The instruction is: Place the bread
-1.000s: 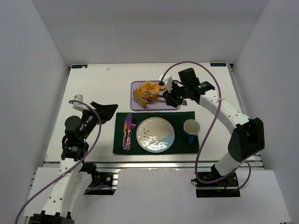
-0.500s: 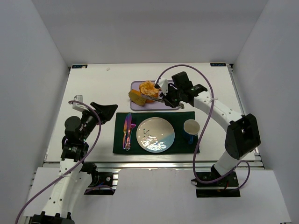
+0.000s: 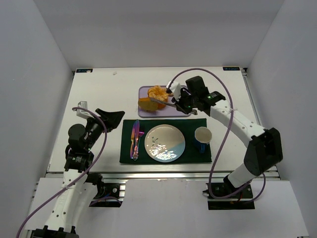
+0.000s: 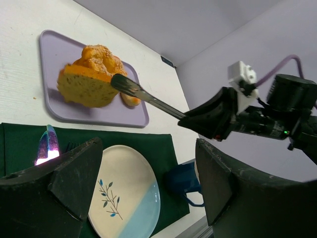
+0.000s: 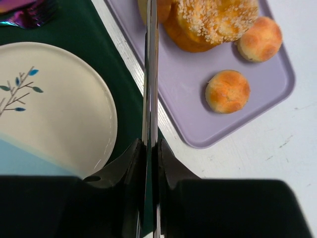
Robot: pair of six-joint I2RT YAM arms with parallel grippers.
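Note:
The bread (image 4: 81, 89), a tan slice with a brown crust, is pinched at the tip of metal tongs (image 4: 148, 97) over the left end of the lavender tray (image 4: 131, 116). It also shows in the top view (image 3: 145, 103) and at the top edge of the right wrist view (image 5: 142, 7). My right gripper (image 3: 184, 105) is shut on the tongs' handle (image 5: 149, 99). My left gripper (image 4: 148, 193) is open and empty, far to the left (image 3: 112, 119). The plate (image 3: 165, 143) lies on a dark green placemat.
On the tray sit a seeded orange cake (image 5: 213, 20) and two small buns (image 5: 260, 39) (image 5: 228, 91). A blue cup (image 3: 202, 135) stands right of the plate, iridescent cutlery (image 3: 135, 139) lies left of it.
The tongs have closed on the bread slice over the tray. My right wrist has turned a little. The left arm has not moved.

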